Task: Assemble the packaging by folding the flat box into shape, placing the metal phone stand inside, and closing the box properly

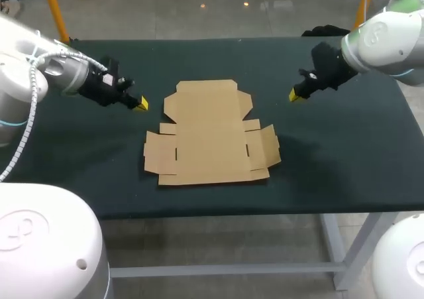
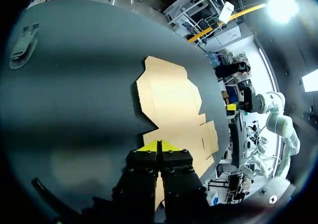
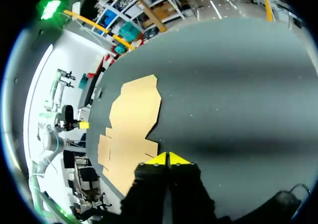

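left gripper (image 1: 141,104): the two yellow-tipped fingers are pressed together tip to tip, clenched on nothing and touching nothing. its own wrist view (image 2: 159,145) shows the tips meeting in a single seam over black finger housings. it hangs above the dark green matte table top (image 1: 344,153).

right gripper (image 1: 293,95): same condition, yellow tips closed against each other (image 3: 168,158), nothing held, no contact with anything.

flat brown cardboard box blank (image 1: 211,136): lies unfolded on the table between the two grippers, ahead of each and apart from both. the left wrist view (image 2: 171,105) has its near edge just ahead of the fingertips. the right wrist view (image 3: 131,119) has it ahead and off to one side. the surface is plain and smooth. the outline is die-cut, with a narrower panel with cut corners at one end, side flaps with short slots at the other, and visible crease lines.
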You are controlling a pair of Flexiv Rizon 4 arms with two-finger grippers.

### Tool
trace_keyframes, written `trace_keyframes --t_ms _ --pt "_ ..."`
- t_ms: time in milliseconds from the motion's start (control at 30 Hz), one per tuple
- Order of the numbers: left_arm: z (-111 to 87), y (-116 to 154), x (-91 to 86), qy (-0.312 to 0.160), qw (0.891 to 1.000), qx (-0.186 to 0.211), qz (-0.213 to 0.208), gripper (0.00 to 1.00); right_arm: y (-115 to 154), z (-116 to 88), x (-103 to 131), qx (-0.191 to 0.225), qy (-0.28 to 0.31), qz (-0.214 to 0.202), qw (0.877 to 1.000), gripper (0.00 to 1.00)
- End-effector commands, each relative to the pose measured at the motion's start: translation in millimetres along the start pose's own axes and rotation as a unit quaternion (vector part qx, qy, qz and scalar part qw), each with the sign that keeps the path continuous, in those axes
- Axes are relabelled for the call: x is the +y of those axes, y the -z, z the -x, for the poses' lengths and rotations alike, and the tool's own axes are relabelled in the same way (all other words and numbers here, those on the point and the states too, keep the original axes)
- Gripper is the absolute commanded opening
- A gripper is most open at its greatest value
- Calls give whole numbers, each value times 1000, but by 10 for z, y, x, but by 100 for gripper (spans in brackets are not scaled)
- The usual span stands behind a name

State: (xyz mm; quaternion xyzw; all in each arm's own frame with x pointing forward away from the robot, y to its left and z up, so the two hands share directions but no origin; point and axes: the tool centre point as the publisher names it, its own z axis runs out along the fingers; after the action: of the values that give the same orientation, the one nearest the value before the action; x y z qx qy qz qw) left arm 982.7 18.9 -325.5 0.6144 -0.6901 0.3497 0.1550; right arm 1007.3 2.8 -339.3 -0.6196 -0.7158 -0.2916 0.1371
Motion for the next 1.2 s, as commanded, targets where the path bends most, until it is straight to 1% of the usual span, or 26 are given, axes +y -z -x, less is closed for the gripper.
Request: trace_keyframes --t_ms 33,433,500,567,600,633,667,700,833,900,967,1200 --pt "-3 7 -12 0 1000 -1 3 0 7 4 5 1 0 -1 1000 0" --pt "-3 7 -12 0 1000 -1 3 0 7 4 5 1 0 -1 1000 0" --pt "-23 -16 6 -4 1000 -12 0 0 2 13 8 -2 0 3 1000 0" --pt "-18 -48 23 -13 1000 -23 1 0 -45 20 9 -13 1 6 1000 0" --pt "-12 -64 28 -13 1000 -26 -6 0 -78 11 7 -15 3 6 1000 0" --pt "0 -83 28 -19 999 -36 -9 0 -107 3 7 -15 6 5 1000 0" --pt "8 -105 32 -24 999 -37 -2 0 -143 -8 8 -16 7 4 1000 0" --pt "22 -119 24 -18 999 -35 -3 0 -178 -15 12 -17 7 1 1000 0" --pt "68 -187 -2 -19 999 -47 6 0 -295 -33 27 -9 15 -8 1000 0" --pt "96 -224 -4 -18 999 -45 11 0 -363 -24 34 -7 15 -10 1000 0" --pt "124 -259 4 -21 998 -51 16 0 -430 -13 35 -4 16 -15 1000 0" --pt "249 -349 30 -20 998 -43 35 0 -601 -28 60 5 30 -31 999 0"
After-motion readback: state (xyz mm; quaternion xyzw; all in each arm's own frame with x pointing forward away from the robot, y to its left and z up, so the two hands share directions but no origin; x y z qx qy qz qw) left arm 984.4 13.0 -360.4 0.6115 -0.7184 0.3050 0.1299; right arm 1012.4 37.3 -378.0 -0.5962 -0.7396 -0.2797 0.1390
